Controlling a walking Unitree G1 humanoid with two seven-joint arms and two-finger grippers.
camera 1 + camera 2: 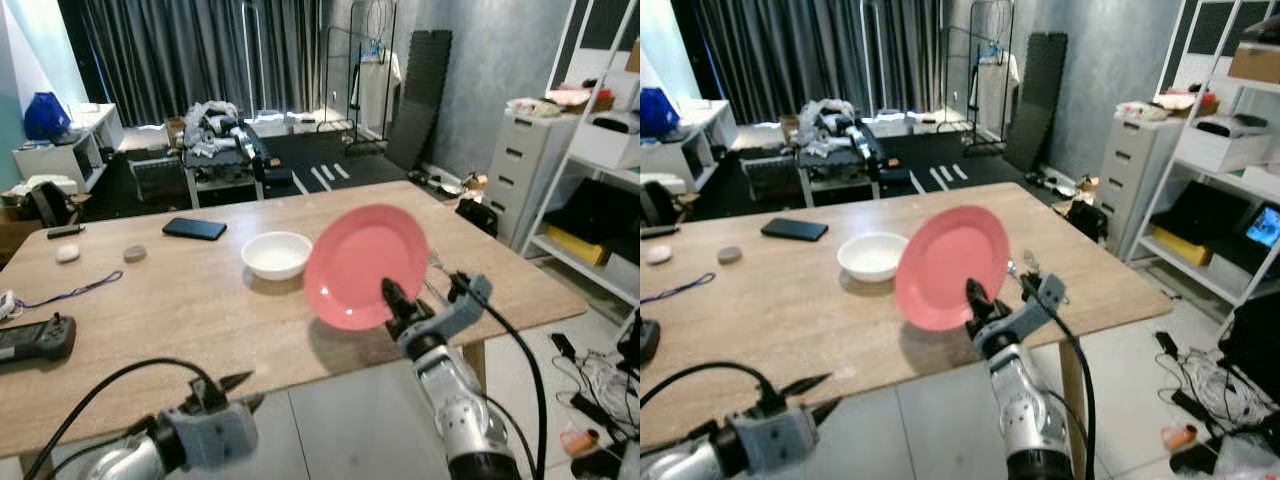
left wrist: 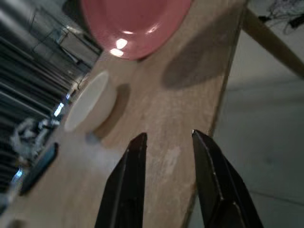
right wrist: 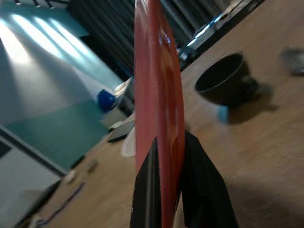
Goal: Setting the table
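Wooden table [image 1: 150, 300], right hand [image 1: 392, 297] pinching tilted pink plate [image 1: 365, 265] beside white bowl [image 1: 276, 254], left hand [image 2: 168, 137] narrowly parted

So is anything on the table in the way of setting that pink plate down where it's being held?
Nothing visible blocks it. The right gripper holds the pink plate tilted above bare wood near the table front edge. The white bowl sits just beyond on the robot's left, close but apart, and a small metal piece lies to the right.

wooden table [image 1: 150, 310] center, dark curtains [image 1: 190, 50] 12 o'clock, clothes rack [image 1: 360, 75] 1 o'clock, grey drawer unit [image 1: 525, 175] and white shelving [image 1: 600, 160] 3 o'clock, pale tiled floor [image 1: 350, 420] 6 o'clock
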